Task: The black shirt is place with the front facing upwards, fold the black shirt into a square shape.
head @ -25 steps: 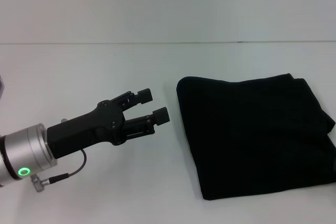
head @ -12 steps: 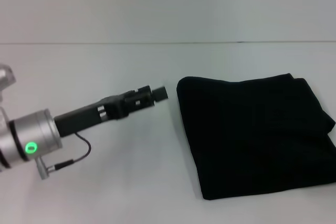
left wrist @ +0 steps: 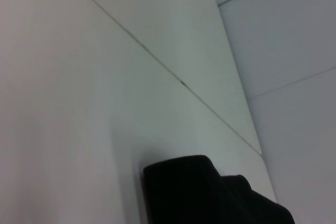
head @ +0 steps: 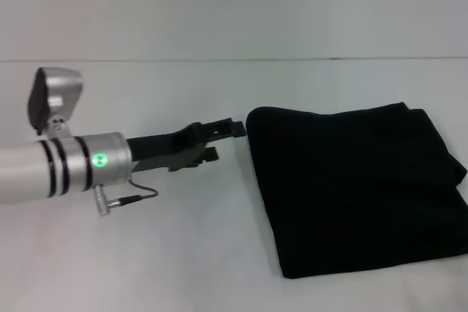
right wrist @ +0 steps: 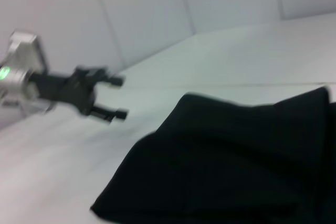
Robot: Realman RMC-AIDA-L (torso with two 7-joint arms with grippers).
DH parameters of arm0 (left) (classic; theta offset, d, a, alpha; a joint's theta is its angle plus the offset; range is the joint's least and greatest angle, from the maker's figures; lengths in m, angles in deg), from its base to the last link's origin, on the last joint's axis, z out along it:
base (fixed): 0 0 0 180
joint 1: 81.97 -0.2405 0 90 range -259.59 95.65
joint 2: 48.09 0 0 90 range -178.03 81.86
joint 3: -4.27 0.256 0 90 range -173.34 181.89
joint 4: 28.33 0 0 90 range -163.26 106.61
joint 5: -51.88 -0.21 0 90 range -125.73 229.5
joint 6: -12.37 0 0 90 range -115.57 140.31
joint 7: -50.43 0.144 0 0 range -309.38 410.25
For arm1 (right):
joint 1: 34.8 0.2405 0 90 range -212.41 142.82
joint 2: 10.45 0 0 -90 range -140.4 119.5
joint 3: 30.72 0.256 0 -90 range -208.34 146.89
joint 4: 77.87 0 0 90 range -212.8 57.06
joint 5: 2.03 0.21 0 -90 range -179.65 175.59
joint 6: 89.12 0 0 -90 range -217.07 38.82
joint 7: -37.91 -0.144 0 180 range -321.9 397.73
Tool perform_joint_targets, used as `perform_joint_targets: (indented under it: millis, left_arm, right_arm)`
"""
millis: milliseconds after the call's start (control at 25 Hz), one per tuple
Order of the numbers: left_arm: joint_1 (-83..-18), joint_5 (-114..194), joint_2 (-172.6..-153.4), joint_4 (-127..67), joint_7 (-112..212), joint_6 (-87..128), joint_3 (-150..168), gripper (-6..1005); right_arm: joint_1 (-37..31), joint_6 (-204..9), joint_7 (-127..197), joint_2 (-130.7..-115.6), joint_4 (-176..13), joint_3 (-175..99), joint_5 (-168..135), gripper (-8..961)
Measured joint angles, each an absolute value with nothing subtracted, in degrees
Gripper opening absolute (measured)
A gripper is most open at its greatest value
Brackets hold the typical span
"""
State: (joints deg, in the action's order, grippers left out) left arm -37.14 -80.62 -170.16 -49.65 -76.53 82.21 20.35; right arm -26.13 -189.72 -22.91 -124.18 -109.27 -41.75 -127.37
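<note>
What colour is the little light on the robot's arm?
Green, on the left arm's silver wrist, behind the left gripper; clearest in the head view.

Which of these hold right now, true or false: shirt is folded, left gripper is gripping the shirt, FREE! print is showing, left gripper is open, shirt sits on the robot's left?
1. The black shirt lies folded into a compact block. True.
2. The left gripper grips it. False: it hovers beside the shirt's edge, holding nothing.
3. The lettering shows. False: only plain black fabric is visible.
4. The left gripper is open. True.
5. The shirt sits on the robot's left. False: right side of the white table.
</note>
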Motion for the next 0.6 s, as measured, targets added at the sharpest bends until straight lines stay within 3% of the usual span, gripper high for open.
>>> perform_joint_targets:
  millis: [120, 240, 600]
  left_arm:
    - [-35.5, -80.9, -170.49, -48.2, -76.7, 80.8, 21.3, 950]
    - [-34.1, -81.0, -170.90, -46.7, -77.6, 79.4, 23.3, 950]
    - [-32.5, -80.7, -172.16, -44.8, -78.4, 73.7, 27.2, 949]
  right_arm:
    - [-26.4, -189.7, -20.2, -125.91, -111.1, -41.4, -129.0, 756]
    - [-26.5, -189.5, -19.5, -127.02, -112.8, -41.3, -129.8, 804]
    - [-26.5, -189.9, -19.3, -127.11, -113.3, -41.2, -130.1, 930]
